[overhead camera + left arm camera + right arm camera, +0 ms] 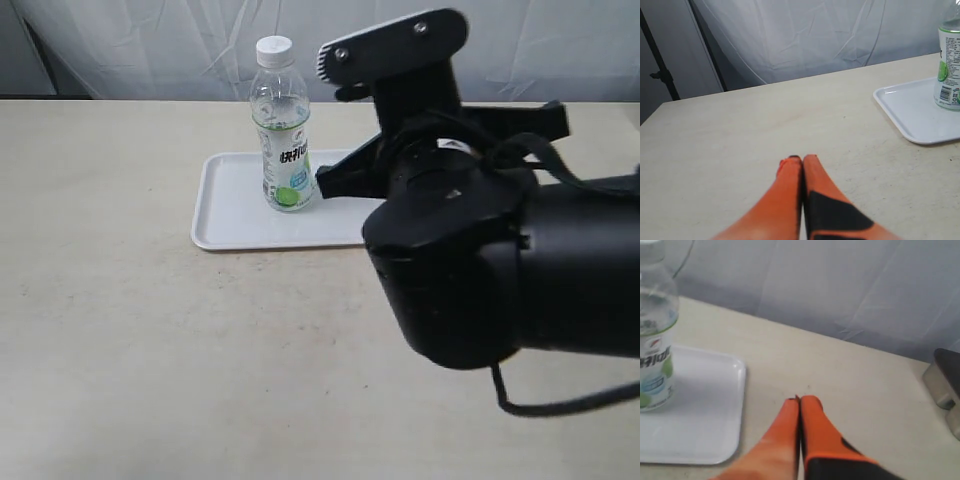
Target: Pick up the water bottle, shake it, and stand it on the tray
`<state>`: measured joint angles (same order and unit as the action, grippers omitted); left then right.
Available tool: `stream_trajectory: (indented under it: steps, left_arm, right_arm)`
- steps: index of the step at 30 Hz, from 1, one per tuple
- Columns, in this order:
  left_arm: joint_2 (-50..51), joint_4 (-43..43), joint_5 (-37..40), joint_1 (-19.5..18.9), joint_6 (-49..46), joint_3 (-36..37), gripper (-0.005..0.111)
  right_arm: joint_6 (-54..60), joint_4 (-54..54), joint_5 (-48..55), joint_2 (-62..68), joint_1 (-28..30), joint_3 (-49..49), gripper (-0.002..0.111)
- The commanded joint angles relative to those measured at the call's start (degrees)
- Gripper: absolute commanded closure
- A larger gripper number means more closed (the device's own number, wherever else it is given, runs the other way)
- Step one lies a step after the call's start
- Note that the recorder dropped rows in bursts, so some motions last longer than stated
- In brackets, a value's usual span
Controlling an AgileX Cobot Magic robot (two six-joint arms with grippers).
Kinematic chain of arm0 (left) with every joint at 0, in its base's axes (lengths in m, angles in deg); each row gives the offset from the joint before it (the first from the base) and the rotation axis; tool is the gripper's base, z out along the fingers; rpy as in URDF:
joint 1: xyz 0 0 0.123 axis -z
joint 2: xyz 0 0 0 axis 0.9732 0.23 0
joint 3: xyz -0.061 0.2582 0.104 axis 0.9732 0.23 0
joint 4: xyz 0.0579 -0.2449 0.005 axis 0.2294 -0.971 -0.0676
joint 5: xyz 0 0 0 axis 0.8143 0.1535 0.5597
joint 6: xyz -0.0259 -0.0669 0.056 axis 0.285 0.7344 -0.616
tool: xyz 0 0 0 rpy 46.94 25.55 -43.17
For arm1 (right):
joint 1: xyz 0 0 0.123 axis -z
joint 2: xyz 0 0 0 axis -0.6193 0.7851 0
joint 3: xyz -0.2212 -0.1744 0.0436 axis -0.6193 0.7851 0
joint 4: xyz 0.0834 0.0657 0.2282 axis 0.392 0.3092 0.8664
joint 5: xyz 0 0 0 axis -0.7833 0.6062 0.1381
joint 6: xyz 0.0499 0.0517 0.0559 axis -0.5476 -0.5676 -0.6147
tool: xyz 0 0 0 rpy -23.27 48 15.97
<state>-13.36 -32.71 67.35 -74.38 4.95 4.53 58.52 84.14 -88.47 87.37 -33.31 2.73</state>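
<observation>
The water bottle (282, 130) stands upright on the white tray (230, 215), white cap on top and its green-fruit label facing the exterior camera. No gripper touches it. In the left wrist view my left gripper (801, 159) is shut and empty, its orange fingers pressed together over bare table, with the bottle (950, 65) and tray (910, 107) off to one side. My right gripper (801, 400) is also shut and empty, just outside the tray's (700, 435) edge and beside the bottle (655, 340). The exterior view shows neither gripper's tips.
My right arm's black body (480, 260) fills the right half of the exterior view and hides the tray's right end. A metal object (945, 380) sits on the table beyond the right gripper. A white curtain hangs behind the table, with a black stand pole (660, 75).
</observation>
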Motion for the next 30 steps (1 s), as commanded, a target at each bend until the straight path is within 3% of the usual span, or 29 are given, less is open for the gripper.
stream_trajectory:
  steps: [1,4,30]
  left_arm:
    - [-0.26,-0.22,-0.54,0.02,0.07,0.21,0.106]
    - [-0.26,-0.22,-0.54,0.02,0.07,0.21,0.106]
    - [-0.26,-0.22,-0.54,0.02,-0.05,0.21,0.106]
  right_arm:
    - [-0.78,-0.24,-4.15,-2.88,-3.52,0.37,0.106]
    - [3.59,-1.98,-4.15,-3.03,-3.8,0.37,0.106]
    - [3.31,-4.12,-3.04,-3.03,-3.8,0.37,0.106]
